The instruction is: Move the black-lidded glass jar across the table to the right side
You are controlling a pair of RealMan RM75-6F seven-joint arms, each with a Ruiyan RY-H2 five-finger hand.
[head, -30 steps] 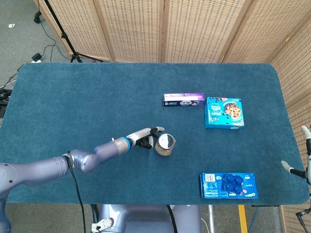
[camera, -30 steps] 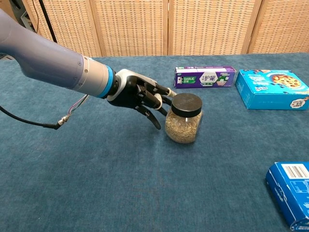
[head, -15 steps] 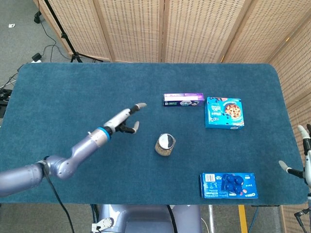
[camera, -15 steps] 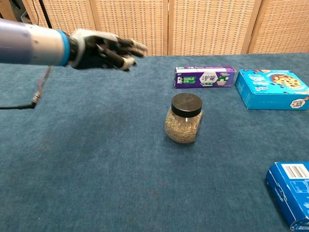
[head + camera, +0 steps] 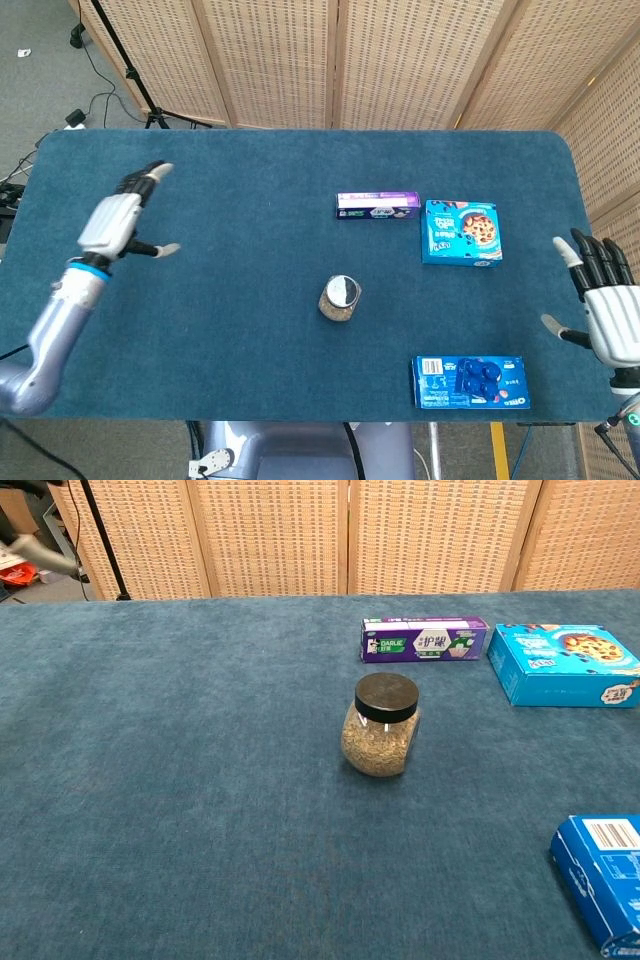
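The glass jar [image 5: 340, 298] with a black lid, filled with brownish grains, stands upright near the middle of the blue table; in the chest view the jar [image 5: 381, 726] stands alone with no hand near it. My left hand [image 5: 119, 217] hovers far to the left over the table, fingers spread and empty. Only a blurred fingertip [image 5: 30, 552] of it shows at the chest view's top left. My right hand [image 5: 604, 310] is at the table's right edge, fingers spread upward, holding nothing.
A purple and white box [image 5: 377, 206] lies behind the jar. A light blue cookie box [image 5: 461, 232] lies to its right. A dark blue Oreo box [image 5: 471, 382] sits near the front right edge. Wicker screens stand behind the table.
My left hand has drawn away from the jar, far to the left and up. My right hand has moved further into view at the right edge. The jar has not moved.
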